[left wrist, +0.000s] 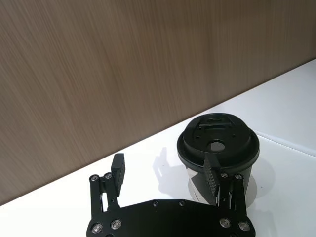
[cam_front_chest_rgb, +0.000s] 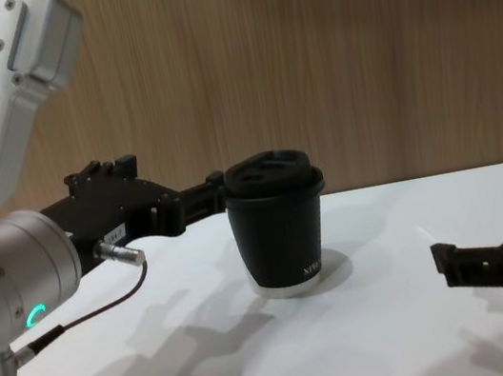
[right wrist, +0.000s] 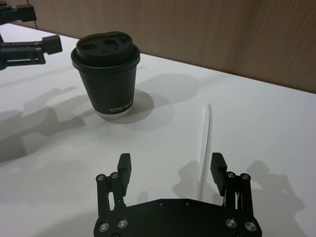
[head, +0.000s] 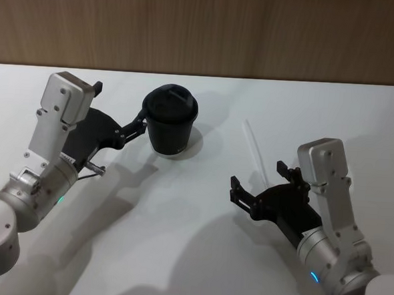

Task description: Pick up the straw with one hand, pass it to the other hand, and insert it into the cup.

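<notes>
White table surface (head: 197, 254), wood-grain wall (head: 257, 31) along its far edge. The black takeaway coffee cup (head: 170, 122) with black domed lid stands upright toward the far edge, slightly left of centre. The thin, straight, white, slightly see-through plastic straw (head: 254, 147) lies flat on the surface to the right of the cup and apart from it, running from far to near. The slim black right gripper (head: 258, 176) sits low over the straw's near end with jaws spread wide; the straw passes between the fingers (right wrist: 218, 165), nearer one of them, and is not clamped. The black left gripper (head: 121, 104) hangs at the cup's left side, jaws wide and holding nothing; one fingertip (left wrist: 212, 170) reaches the lid rim, contact not discernible.
</notes>
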